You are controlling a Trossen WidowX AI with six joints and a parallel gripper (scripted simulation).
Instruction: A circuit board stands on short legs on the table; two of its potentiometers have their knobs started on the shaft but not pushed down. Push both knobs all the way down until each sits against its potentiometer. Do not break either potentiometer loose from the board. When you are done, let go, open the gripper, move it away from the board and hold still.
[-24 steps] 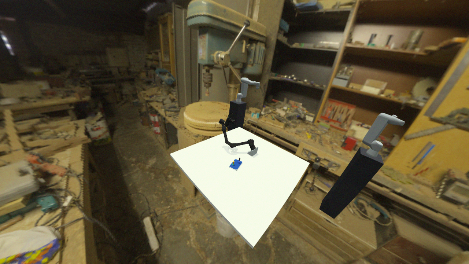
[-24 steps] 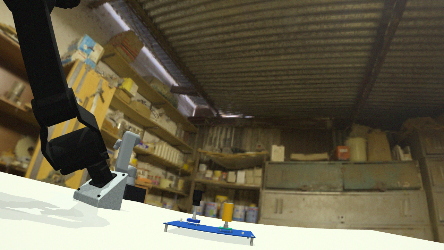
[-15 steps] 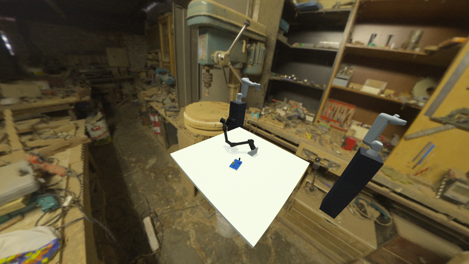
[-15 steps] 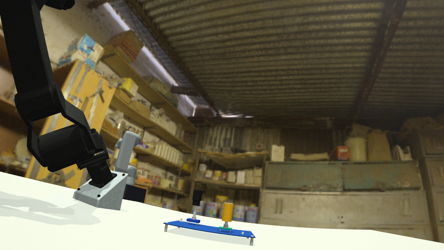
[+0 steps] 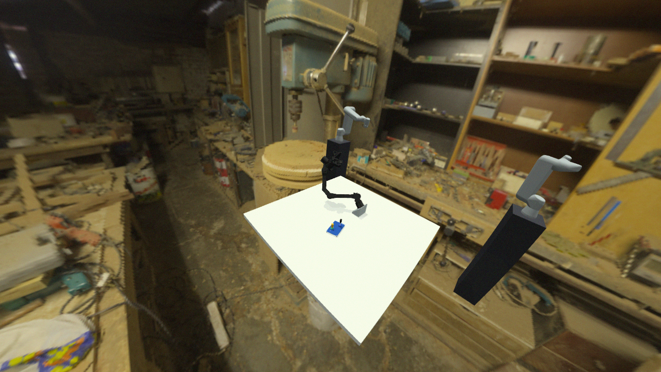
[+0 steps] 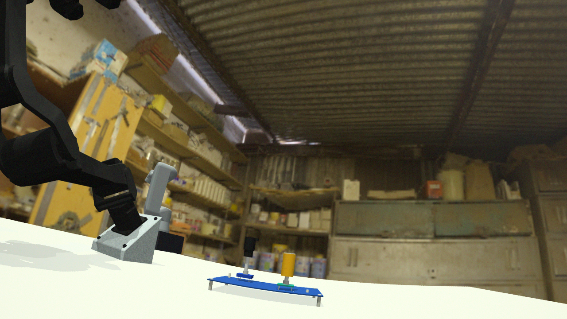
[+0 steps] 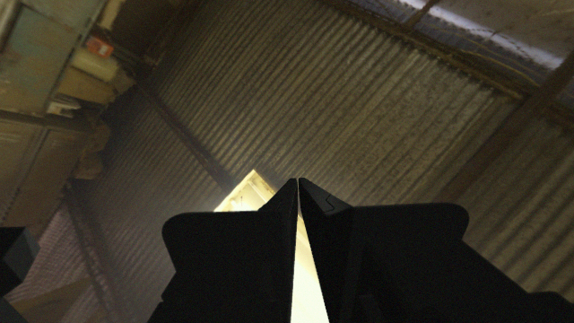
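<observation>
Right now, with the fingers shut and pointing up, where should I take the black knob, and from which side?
Take the black knob by its round upper body, coming from straight above. It stands upright, raised on a thin shaft over the blue board, so a sideways grab could lever the part. The gripper is shut on nothing, well away; open it first.

Matt white table (image 5: pixel 351 287), glossy blue board (image 6: pixel 261 284), matt black fingers
</observation>
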